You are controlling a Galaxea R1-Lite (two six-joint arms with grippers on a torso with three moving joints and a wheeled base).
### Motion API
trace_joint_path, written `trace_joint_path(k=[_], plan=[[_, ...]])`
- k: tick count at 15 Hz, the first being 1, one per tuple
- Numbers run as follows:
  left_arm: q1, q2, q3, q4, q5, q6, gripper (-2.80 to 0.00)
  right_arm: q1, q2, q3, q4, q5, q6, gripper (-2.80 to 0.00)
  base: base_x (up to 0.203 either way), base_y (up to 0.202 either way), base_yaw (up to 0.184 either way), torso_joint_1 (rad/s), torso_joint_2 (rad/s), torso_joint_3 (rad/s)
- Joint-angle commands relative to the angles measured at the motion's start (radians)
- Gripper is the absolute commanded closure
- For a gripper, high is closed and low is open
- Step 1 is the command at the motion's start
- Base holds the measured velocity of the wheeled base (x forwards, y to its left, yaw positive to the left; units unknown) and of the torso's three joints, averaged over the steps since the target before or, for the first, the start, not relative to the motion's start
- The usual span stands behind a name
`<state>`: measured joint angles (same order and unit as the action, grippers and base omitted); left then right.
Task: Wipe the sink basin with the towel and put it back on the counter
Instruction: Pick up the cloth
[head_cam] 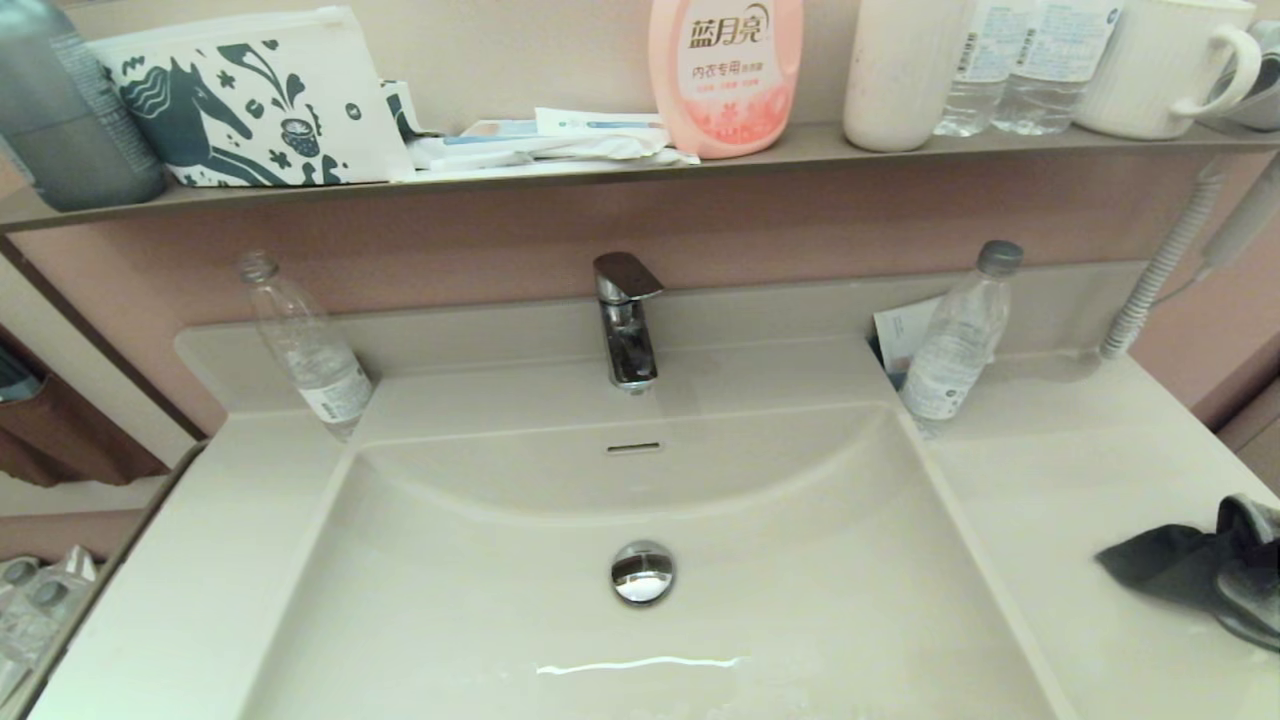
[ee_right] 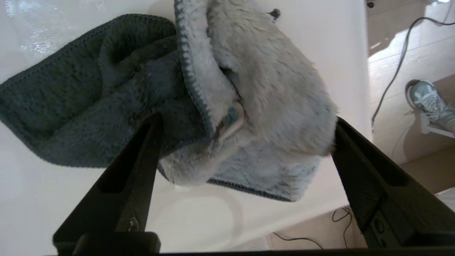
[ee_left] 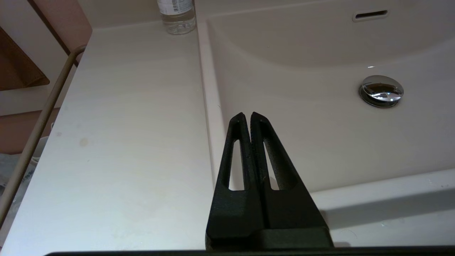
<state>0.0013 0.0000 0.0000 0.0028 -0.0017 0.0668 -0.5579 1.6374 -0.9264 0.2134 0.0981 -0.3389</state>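
Observation:
The towel (head_cam: 1165, 562) lies crumpled on the counter (head_cam: 1050, 480) at the far right, dark charcoal face spread out and pale fluffy face folded up. My right gripper (ee_right: 245, 121) is open, with its fingers (ee_right: 142, 160) on either side of the towel (ee_right: 106, 96) bunch, close to the counter's right edge. The sink basin (head_cam: 450, 600) holds only its chrome drain plug (head_cam: 642, 572) below the overflow slot (head_cam: 634, 447). My left gripper (ee_left: 247, 115) is shut and empty, hovering over the basin's left rim at the front. It does not show in the head view.
A chrome faucet (head_cam: 625, 315) stands behind the basin. Clear water bottles (head_cam: 310, 350) (head_cam: 955, 345) flank it on the counter. The wall shelf above carries a horse-print pouch (head_cam: 250, 100), a pink bottle (head_cam: 725, 70) and a mug (head_cam: 1165, 60). A hose (head_cam: 1160, 270) hangs at the right.

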Motion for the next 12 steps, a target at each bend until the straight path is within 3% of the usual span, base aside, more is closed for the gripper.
trace_joint_path(k=[1,6,7,12], plan=[[0.0,0.002,0.0,0.0,0.0,0.001,0.0,0.006,0.041,-0.008,0.0,0.003,-0.001,-2.8,0.0,0.0,0.0,0.0,0.0,0.0],[0.0,0.002,0.0,0.0,0.0,0.001,0.0,0.048,0.111,-0.002,-0.038,0.002,0.012,-2.8,0.0,0.0,0.0,0.0,0.0,0.0],[0.0,0.002,0.0,0.0,0.0,0.001,0.0,0.062,0.109,0.006,-0.039,0.001,0.012,0.0,0.0,0.0,0.0,0.0,0.0,0.0],[0.0,0.002,0.0,0.0,0.0,0.001,0.0,0.073,0.042,0.011,-0.024,0.0,0.029,0.0,0.0,0.0,0.0,0.0,0.0,0.0]])
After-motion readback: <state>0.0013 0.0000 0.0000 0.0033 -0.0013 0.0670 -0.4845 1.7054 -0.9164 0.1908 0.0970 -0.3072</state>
